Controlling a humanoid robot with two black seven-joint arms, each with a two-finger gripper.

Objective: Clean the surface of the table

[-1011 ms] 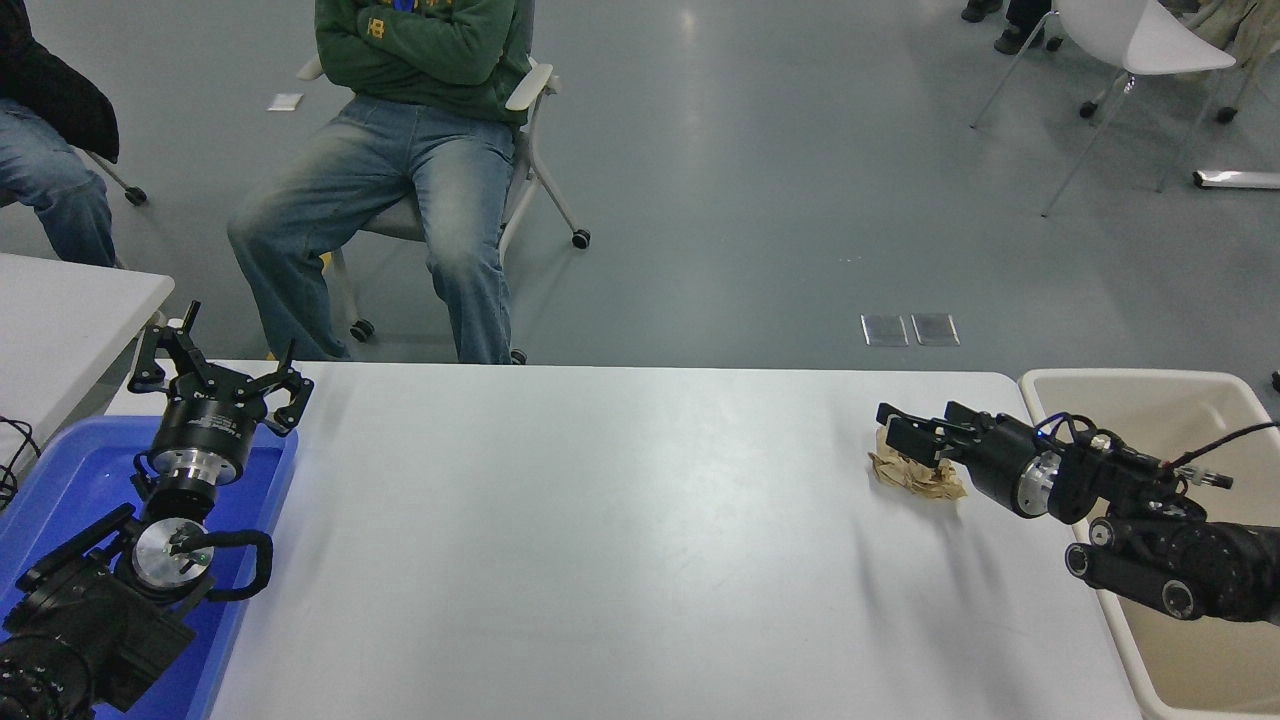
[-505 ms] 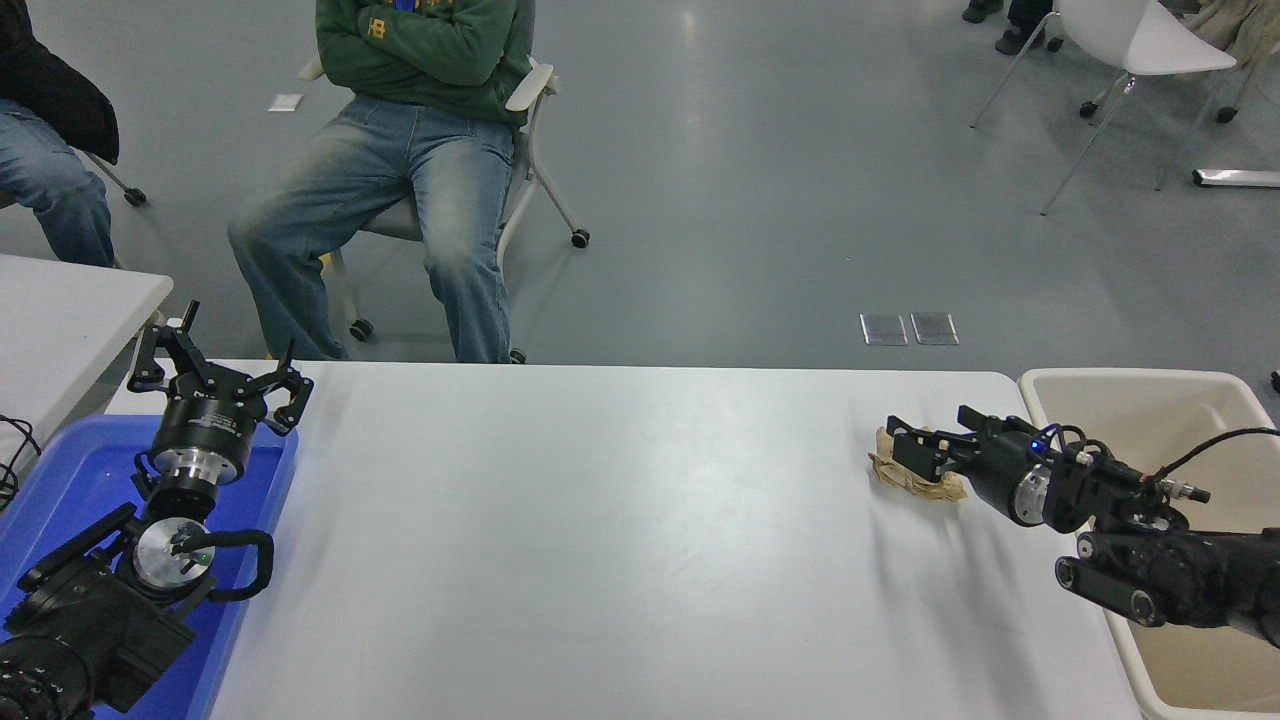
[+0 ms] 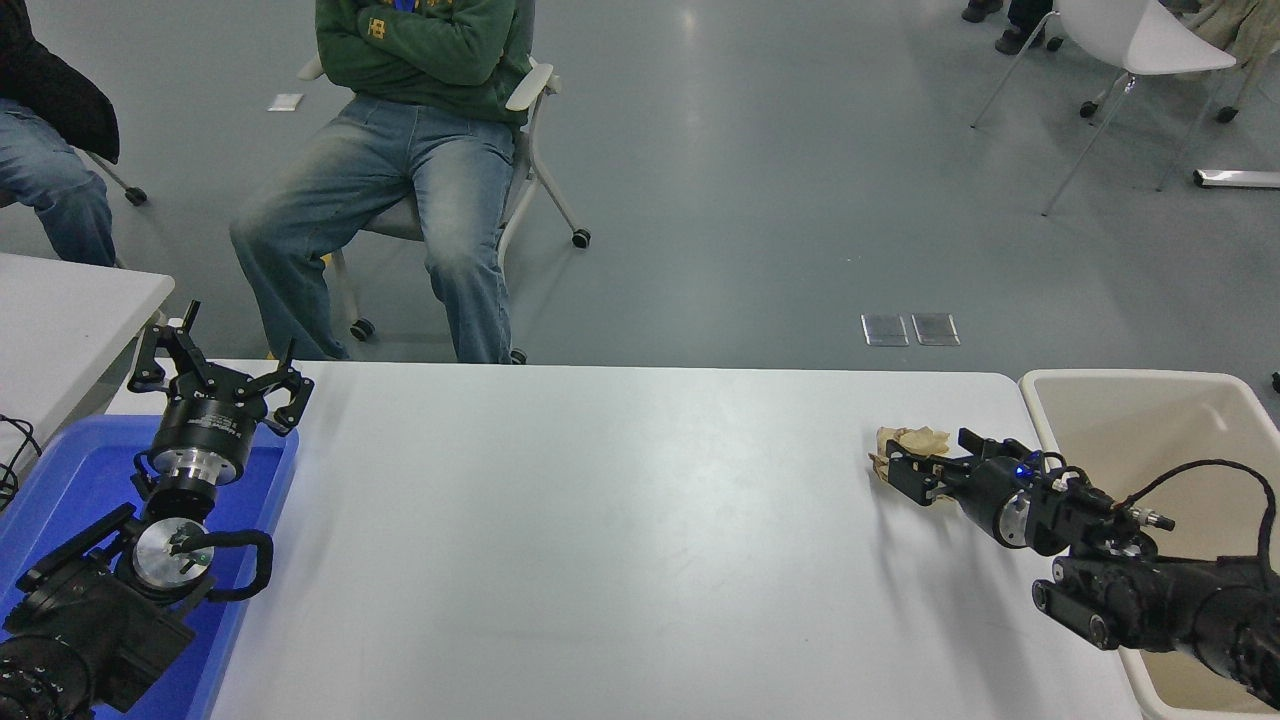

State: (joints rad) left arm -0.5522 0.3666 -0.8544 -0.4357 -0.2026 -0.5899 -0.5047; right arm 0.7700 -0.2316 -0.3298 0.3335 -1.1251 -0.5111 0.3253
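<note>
The table surface (image 3: 620, 520) is a wide white tabletop. A crumpled wad of brown paper (image 3: 915, 438) lies on it near the far right corner. My right gripper (image 3: 930, 455) comes in low from the right, its fingers apart and still a little above the table; the near finger covers the wad's lower part. My left gripper (image 3: 215, 365) is parked at the lower left, open and empty, pointing away from me above the tray's far end.
A blue plastic tray (image 3: 60, 480) sits under the left arm. A beige bin (image 3: 1130, 410) stands just off the table's right edge. A smaller white table (image 3: 60, 310) is at the far left. Two people sit on chairs beyond the far edge.
My right arm has dropped lower and drawn slightly toward me, bringing the gripper down near the paper wad, still a little above the table. The left arm has not moved.
</note>
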